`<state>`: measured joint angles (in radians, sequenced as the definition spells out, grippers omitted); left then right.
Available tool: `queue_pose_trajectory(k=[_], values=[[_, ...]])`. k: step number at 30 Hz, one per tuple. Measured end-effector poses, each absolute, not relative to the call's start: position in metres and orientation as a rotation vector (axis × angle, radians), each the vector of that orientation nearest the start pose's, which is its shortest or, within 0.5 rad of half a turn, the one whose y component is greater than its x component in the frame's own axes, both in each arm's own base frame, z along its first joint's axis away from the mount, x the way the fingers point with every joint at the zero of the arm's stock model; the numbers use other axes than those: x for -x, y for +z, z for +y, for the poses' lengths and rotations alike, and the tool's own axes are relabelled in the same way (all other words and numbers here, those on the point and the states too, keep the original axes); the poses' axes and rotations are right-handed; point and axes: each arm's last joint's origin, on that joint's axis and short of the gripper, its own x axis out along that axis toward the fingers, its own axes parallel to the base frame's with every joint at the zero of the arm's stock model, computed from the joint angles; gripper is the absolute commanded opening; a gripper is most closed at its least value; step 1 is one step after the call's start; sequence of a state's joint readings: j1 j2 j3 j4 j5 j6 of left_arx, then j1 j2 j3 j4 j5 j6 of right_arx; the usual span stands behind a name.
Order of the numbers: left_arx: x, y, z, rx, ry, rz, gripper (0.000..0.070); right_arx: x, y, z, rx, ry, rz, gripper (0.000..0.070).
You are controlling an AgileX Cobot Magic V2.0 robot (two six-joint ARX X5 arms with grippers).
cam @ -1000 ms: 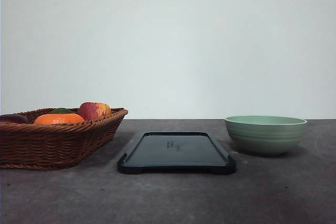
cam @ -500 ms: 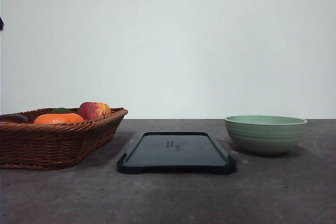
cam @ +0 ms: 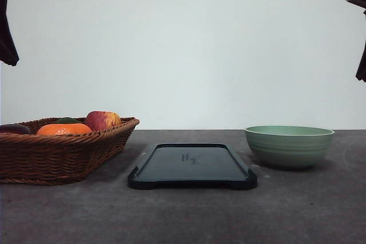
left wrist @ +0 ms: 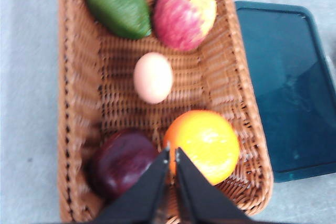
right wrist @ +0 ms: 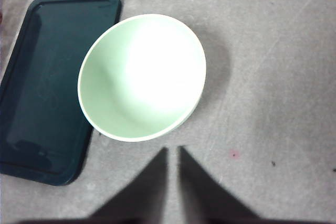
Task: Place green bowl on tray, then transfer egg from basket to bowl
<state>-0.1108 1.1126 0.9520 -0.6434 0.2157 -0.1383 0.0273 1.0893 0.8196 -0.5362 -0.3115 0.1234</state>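
Left wrist view held one basket [left wrist: 79, 103] with five items, one egg [left wrist: 153, 77] central; left gripper [left wrist: 172, 156] pinched together. One green bowl [right wrist: 142, 77] sat beside one tray [right wrist: 47, 82]; right gripper [right wrist: 173, 153] nearly closed, empty.

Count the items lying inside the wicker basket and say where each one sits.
5, all seen from the left wrist camera in the basket: green fruit and apple at one end, egg mid-basket, dark purple fruit and orange fruit at the other. Nothing seems hidden.

Front view looks level across the table; both wrist views look down at a slant, sharing the tray [cam: 192, 165].
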Motion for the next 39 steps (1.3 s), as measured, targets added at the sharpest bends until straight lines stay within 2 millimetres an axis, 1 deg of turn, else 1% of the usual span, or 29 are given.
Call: queue_pose_trajectory(k=[1,2,3,9,12,17,21,27,32,37,38,39], values=[[-0.219,0.291,-0.031,0.171,-0.253,0.827,0.0270,-0.216,0.262,0.015,-0.224,0.274,0.818,0.0287],[-0.219,0.291,-0.031,0.169,-0.254,0.826,0.0322,-0.216,0.262,0.015,-0.220,0.275,0.817,0.0319],[-0.219,0.291,-0.031,0.167,-0.255,0.826,0.0351,-0.216,0.262,0.015,-0.218,0.277,0.816,0.0327],[-0.219,0.291,-0.031,0.158,-0.259,0.823,0.0351,-0.215,0.263,0.015,-0.219,0.275,0.838,0.0326],[-0.220,0.292,-0.031,0.157,-0.260,0.817,0.0351,-0.220,0.271,0.015,-0.224,0.271,0.872,0.0326],[-0.221,0.293,-0.031,0.157,-0.262,0.797,0.0351,-0.242,0.287,0.015,-0.234,0.263,0.951,0.0326],[-0.221,0.293,-0.031,0.157,-0.262,0.796,0.0351,-0.265,0.289,0.016,-0.240,0.256,1.036,0.0326],[-0.221,0.293,-0.031,0.157,-0.263,0.794,0.0350,-0.299,0.275,0.017,-0.228,0.259,1.100,0.0325],[-0.222,0.294,-0.031,0.156,-0.264,0.778,0.0350,-0.324,0.250,0.018,-0.233,0.253,1.169,0.0324],[-0.224,0.296,-0.031,0.155,-0.267,0.755,0.0350,-0.339,0.223,0.018,-0.240,0.247,1.227,0.0315],[-0.224,0.296,-0.031,0.155,-0.267,0.749,0.0350,-0.341,0.219,0.018,-0.241,0.246,1.238,0.0303],[-0.225,0.297,-0.031,0.155,-0.268,0.744,0.0350,-0.343,0.214,0.018,-0.242,0.245,1.246,0.0276]])
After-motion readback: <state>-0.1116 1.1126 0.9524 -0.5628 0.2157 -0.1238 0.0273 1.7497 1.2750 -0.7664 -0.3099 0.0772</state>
